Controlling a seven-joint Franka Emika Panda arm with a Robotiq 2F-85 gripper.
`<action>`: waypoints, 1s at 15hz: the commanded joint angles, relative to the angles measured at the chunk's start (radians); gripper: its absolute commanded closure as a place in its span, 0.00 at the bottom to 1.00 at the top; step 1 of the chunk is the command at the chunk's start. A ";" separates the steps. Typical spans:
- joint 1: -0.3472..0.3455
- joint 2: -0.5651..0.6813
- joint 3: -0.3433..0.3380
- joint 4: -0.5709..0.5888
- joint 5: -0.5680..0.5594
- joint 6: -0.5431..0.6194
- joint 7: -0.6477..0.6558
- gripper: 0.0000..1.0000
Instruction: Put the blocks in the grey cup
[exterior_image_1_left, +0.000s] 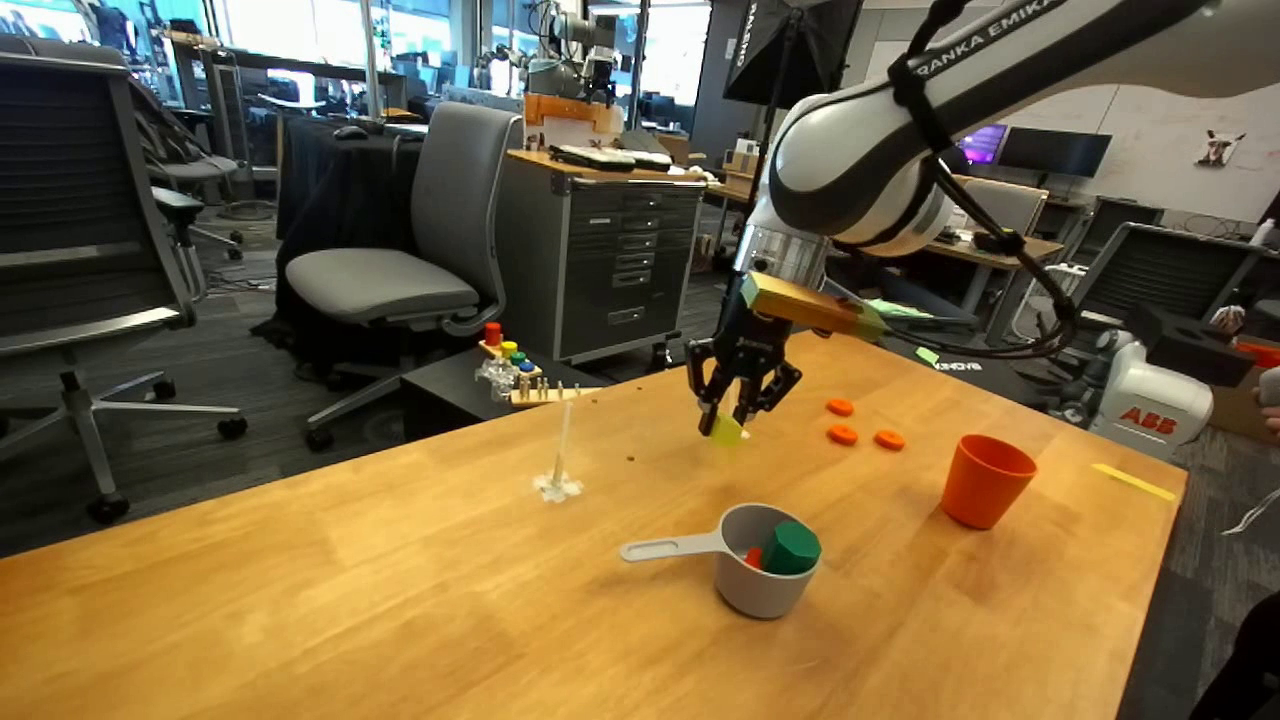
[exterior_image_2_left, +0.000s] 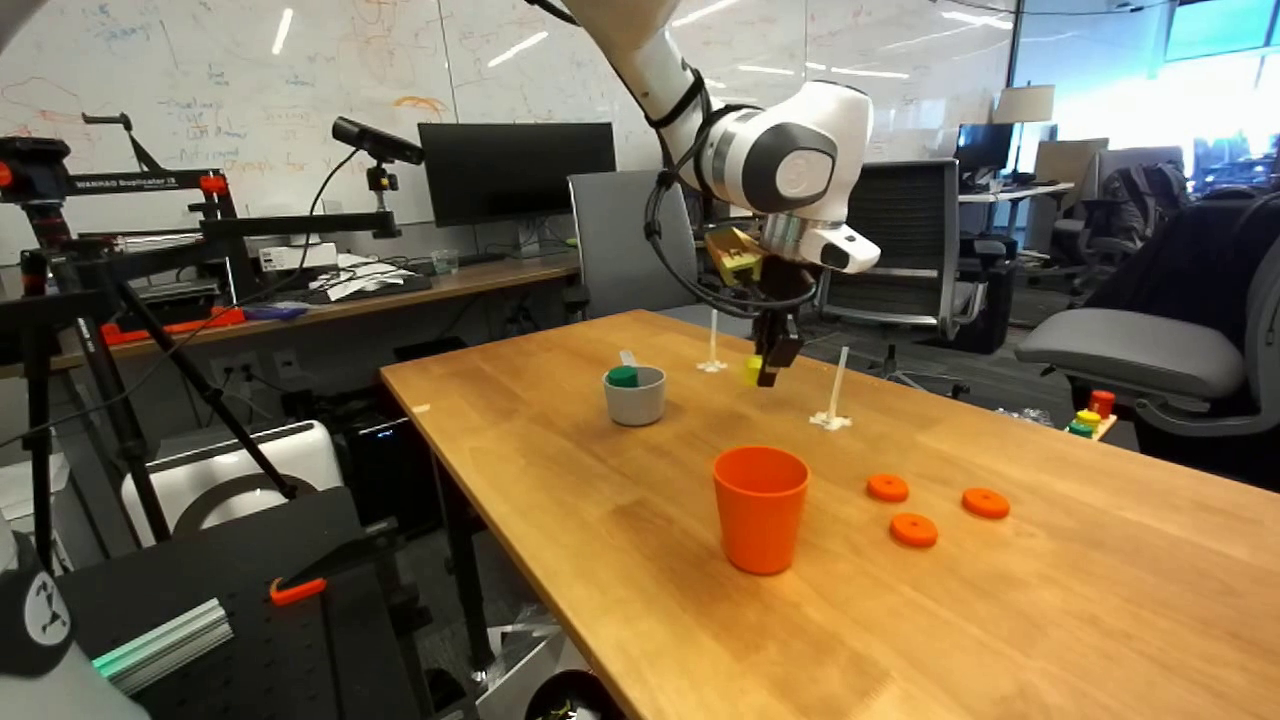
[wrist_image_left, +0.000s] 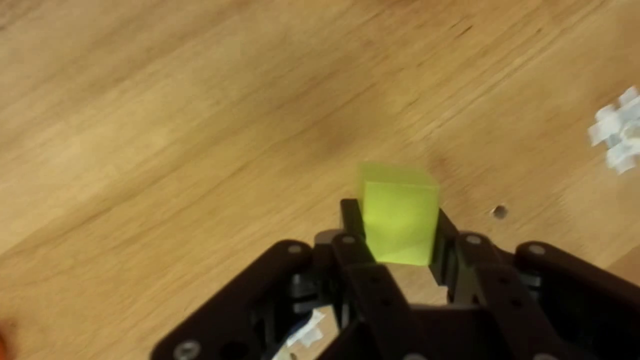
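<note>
A yellow-green block (wrist_image_left: 400, 220) sits between the two fingers of my gripper (wrist_image_left: 396, 230) in the wrist view, touching both. In an exterior view the gripper (exterior_image_1_left: 725, 414) points down with the yellow-green block (exterior_image_1_left: 727, 432) at its tips, seemingly just above the table. The block (exterior_image_2_left: 753, 370) also shows beside the gripper (exterior_image_2_left: 772, 368) in an exterior view. The grey cup (exterior_image_1_left: 757, 592) stands upright, apart from the gripper, its thin handle pointing away. A green block (exterior_image_1_left: 792, 548) and a red block (exterior_image_1_left: 754, 557) are inside it. The grey cup also shows in an exterior view (exterior_image_2_left: 636, 402).
An orange-red cup (exterior_image_1_left: 985, 485) stands on the table (exterior_image_1_left: 450, 600). Several orange discs (exterior_image_2_left: 914, 530) lie near it. Thin upright sticks (exterior_image_2_left: 838, 385) are fixed to the table with white tape, one close to the gripper. A yellow tape strip (exterior_image_1_left: 1132, 481) lies near the table edge.
</note>
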 joint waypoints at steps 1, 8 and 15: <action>-0.004 -0.091 0.049 -0.090 0.077 -0.037 -0.050 0.92; -0.021 -0.104 0.135 -0.120 0.244 -0.185 -0.162 0.92; -0.010 -0.089 0.120 -0.108 0.284 -0.294 -0.151 0.92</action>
